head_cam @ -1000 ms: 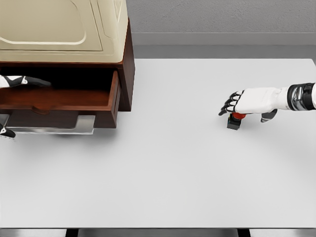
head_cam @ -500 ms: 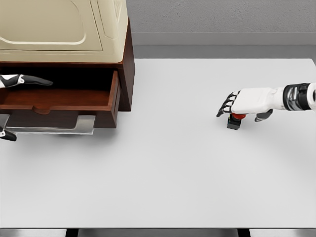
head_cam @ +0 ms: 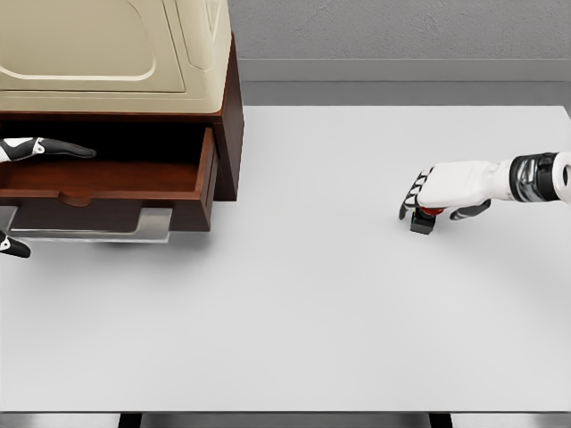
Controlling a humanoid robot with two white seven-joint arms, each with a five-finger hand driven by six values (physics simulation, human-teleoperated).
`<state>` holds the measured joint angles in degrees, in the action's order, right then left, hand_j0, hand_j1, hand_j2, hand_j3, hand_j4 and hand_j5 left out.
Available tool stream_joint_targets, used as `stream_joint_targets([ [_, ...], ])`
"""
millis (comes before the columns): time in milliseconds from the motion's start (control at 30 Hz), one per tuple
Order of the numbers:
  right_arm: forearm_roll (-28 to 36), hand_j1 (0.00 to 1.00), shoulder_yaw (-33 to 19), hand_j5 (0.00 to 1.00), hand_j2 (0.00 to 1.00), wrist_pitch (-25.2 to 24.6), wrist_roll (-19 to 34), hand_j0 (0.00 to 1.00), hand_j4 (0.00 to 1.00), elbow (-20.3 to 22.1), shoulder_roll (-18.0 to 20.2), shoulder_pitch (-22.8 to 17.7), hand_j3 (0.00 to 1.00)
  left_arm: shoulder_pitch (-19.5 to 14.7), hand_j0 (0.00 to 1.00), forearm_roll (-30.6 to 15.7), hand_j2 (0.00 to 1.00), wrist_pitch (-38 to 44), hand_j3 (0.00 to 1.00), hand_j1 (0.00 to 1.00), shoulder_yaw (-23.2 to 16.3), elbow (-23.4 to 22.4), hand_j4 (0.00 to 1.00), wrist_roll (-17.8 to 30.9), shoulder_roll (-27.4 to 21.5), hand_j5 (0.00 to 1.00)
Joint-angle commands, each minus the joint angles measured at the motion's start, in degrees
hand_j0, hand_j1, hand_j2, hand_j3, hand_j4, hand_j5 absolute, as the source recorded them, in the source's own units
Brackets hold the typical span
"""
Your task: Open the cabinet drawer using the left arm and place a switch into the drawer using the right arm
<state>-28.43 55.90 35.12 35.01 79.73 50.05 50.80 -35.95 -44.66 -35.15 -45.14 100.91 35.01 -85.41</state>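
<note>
A small black switch (head_cam: 423,221) with a red button stands on the white table (head_cam: 294,303), right of the middle. My right hand (head_cam: 439,201) lies over it. Its fingers (head_cam: 410,201) curl down on the switch's left side and the thumb presses in from the right, hiding most of the red button. The dark wooden cabinet (head_cam: 230,134) at the left has its drawer (head_cam: 107,183) pulled out, and the inside looks empty. My left hand (head_cam: 27,192) shows only at the left edge, with one fingertip (head_cam: 67,150) stretched over the drawer and another below its front.
A cream-coloured appliance (head_cam: 116,49) sits on top of the cabinet. A grey metal plate (head_cam: 134,227) juts out under the drawer. A grey wall (head_cam: 401,36) runs behind the table.
My right hand's fingers have curled down from spread to closed around the switch, and the hand has sunk slightly. The left hand and the drawer have barely moved.
</note>
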Motion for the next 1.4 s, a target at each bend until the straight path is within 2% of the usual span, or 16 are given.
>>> stream_joint_targets([
  [0,0.30,0.72,0.00,0.72,0.72,-0.12,-0.01,0.72,0.72,-0.01,0.04,-0.09,0.72,0.01,1.00,-0.51,1.00,0.15,1.00,1.00,0.05,0.07,1.00,-0.01,-0.11,1.00],
  [100,0.22,0.69,0.00,0.69,0.69,-0.12,-0.01,0.69,0.69,-0.01,0.04,-0.35,0.69,0.01,1.00,-0.51,1.00,0.15,1.00,1.00,0.05,0.07,1.00,-0.01,-0.02,1.00],
  [167,0.57,0.59,-0.09,0.59,0.59,-0.12,-0.01,0.59,0.59,-0.01,0.04,-0.35,0.59,0.01,1.00,-0.51,1.00,0.15,1.00,1.00,0.05,0.07,1.00,-0.01,-0.02,1.00],
  [267,0.66,0.52,-0.27,0.52,0.52,-0.12,-0.01,0.52,0.52,-0.01,0.04,-0.35,0.52,0.09,1.00,-0.51,1.00,0.15,1.00,1.00,0.05,0.07,1.00,-0.01,-0.02,1.00],
  [467,0.74,0.47,-0.27,0.47,0.47,-0.12,-0.01,0.47,0.47,0.07,0.04,-0.35,0.47,0.09,1.00,-0.42,1.00,0.15,1.00,1.00,0.05,0.07,1.00,-0.01,0.07,1.00],
  [633,0.83,0.35,-0.27,0.35,0.35,-0.12,-0.01,0.35,0.35,-0.01,0.04,-0.44,0.35,0.09,1.00,-0.51,1.00,0.15,1.00,1.00,0.05,-0.01,1.00,-0.01,0.16,1.00],
  [767,2.85,0.30,-0.80,0.30,0.30,-0.12,-0.01,0.30,0.30,-0.19,-0.04,-0.35,0.30,0.09,1.00,-0.42,1.00,0.15,1.00,1.00,0.05,-0.01,1.00,-0.01,0.07,1.00],
  [1033,4.70,0.31,-8.35,0.31,0.31,-0.12,-0.01,0.31,0.31,-0.28,-2.33,-0.70,0.31,0.09,1.00,-0.51,1.00,0.15,1.00,1.00,0.05,-0.01,1.00,-0.01,-0.02,1.00],
  [1133,4.70,0.31,-9.50,0.31,0.31,-0.12,-0.01,0.31,0.31,-1.60,-5.84,-0.27,0.31,0.09,1.00,-0.42,1.00,0.15,1.00,1.00,-0.03,-0.01,1.00,-0.01,-0.02,1.00],
  [1200,4.70,0.31,-9.85,0.31,0.31,-0.12,-0.01,0.31,0.31,-1.60,-6.28,0.97,0.31,0.09,1.00,-0.42,1.00,0.15,1.00,1.00,-0.03,-0.01,1.00,-0.01,-0.02,1.00],
  [1367,4.70,0.31,-9.85,0.31,0.31,-0.12,-0.01,0.31,0.31,-1.51,-10.06,4.13,0.31,0.09,1.00,-0.42,1.00,0.15,1.00,1.00,-0.03,-0.01,1.00,-0.01,-0.02,1.00],
])
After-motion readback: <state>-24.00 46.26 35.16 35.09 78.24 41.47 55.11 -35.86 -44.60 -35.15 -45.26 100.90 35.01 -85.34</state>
